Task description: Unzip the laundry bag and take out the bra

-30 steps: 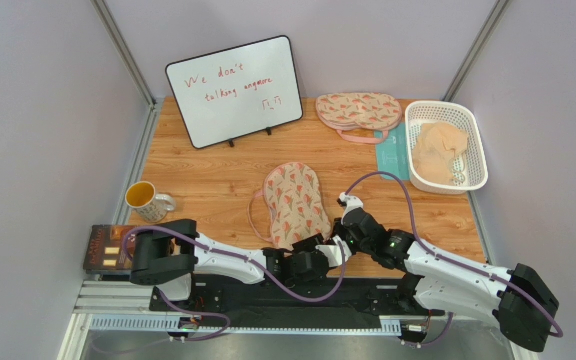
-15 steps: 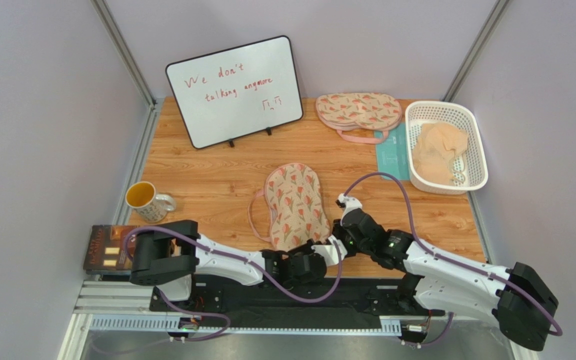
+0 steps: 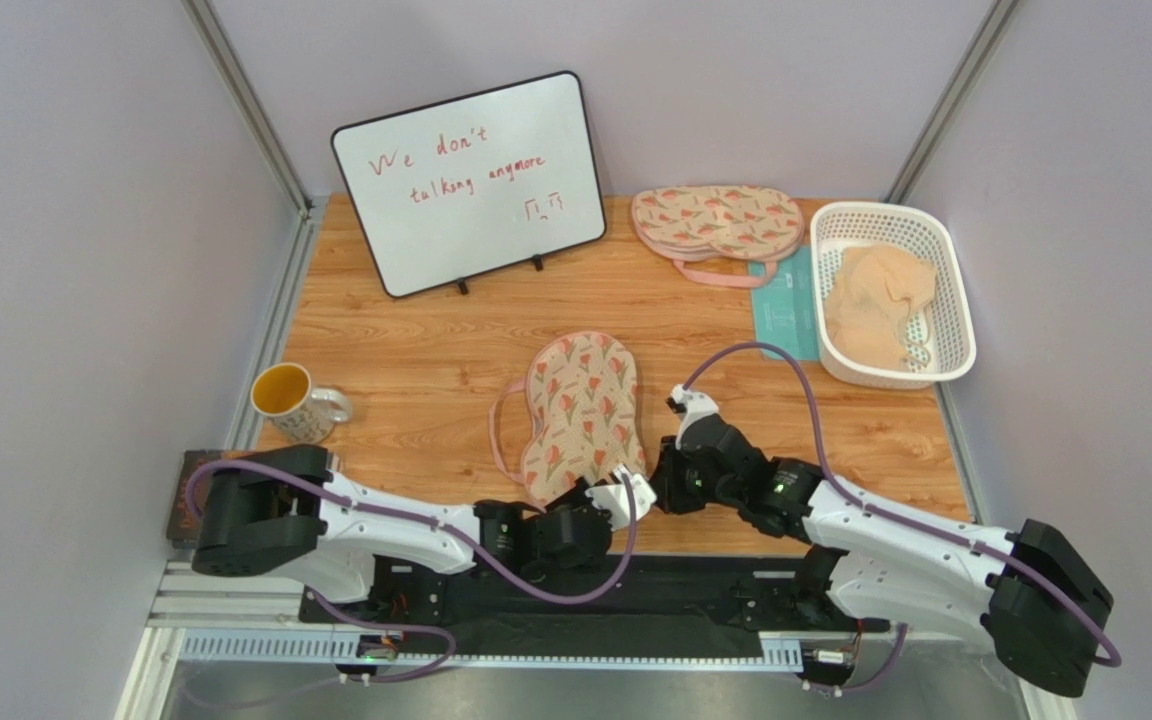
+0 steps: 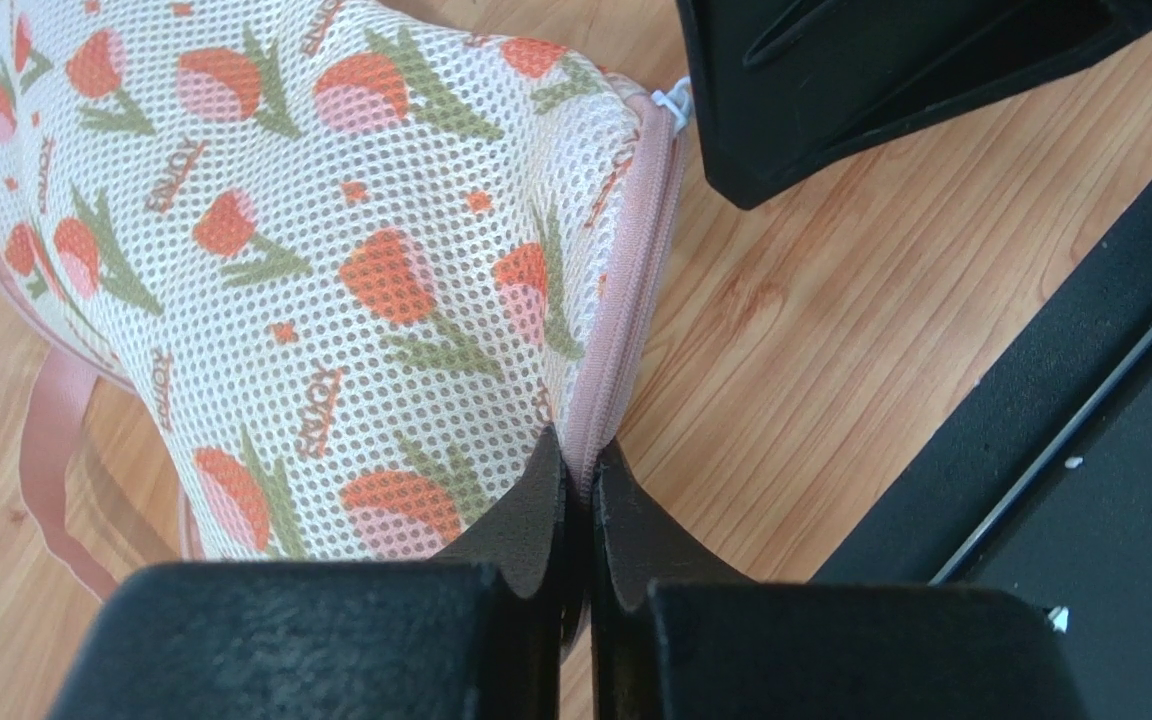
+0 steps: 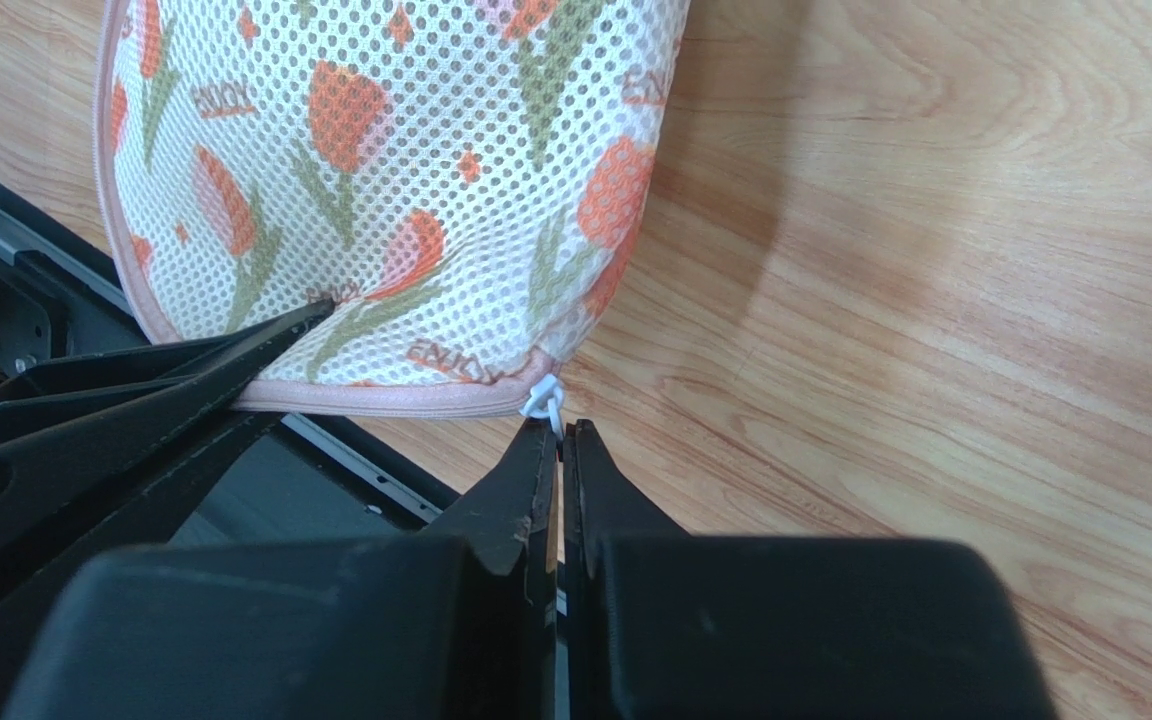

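Two grippers (image 4: 587, 468) (image 5: 558, 435) seemingly pinch laundry bag (image 3: 585, 405) (twin (image 3: 717, 222) behind)

The laundry bag (image 3: 585, 408) lies mid-table, the left gripper (image 4: 585, 480) and right gripper (image 5: 558, 443) at its near end. A mug (image 3: 289, 398) sits left; far behind stand a whiteboard (image 3: 470, 180), a second pouch (image 3: 717, 222) and, rightmost, a basket (image 3: 883, 212).

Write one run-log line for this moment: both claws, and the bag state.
left claw: shut on laundry bag edge trim | right claw: shut on zipper pull | bag: zipped | bra: not visible
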Motion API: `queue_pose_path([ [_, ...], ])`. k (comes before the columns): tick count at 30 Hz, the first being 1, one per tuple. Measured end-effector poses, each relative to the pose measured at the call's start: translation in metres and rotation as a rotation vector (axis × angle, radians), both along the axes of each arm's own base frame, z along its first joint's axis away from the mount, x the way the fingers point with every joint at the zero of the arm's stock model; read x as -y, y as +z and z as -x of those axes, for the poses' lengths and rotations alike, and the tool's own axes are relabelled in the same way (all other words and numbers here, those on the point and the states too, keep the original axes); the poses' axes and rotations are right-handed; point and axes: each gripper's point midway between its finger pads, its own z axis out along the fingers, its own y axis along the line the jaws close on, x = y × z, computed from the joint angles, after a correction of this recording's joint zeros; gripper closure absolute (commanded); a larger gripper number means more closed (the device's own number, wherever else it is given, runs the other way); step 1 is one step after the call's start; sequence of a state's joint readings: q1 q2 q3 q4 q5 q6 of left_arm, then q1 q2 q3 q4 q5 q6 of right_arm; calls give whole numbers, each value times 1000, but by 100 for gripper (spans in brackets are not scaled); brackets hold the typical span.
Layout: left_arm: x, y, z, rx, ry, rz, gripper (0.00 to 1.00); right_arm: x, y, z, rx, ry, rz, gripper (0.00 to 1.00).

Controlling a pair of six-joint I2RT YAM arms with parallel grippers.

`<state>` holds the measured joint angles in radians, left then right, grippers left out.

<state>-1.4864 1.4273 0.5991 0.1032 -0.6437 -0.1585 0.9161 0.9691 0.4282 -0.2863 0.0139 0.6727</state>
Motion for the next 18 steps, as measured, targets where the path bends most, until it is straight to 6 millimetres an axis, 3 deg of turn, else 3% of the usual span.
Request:
queue_pose_path([
  [13,-35,6,5,-39,38,24,100,-15,11,-4,4,30,-35,100],
  [18,-55,-7,8,-31,37,-56,100,6,-4,-14,-6,-26,58,100],
])
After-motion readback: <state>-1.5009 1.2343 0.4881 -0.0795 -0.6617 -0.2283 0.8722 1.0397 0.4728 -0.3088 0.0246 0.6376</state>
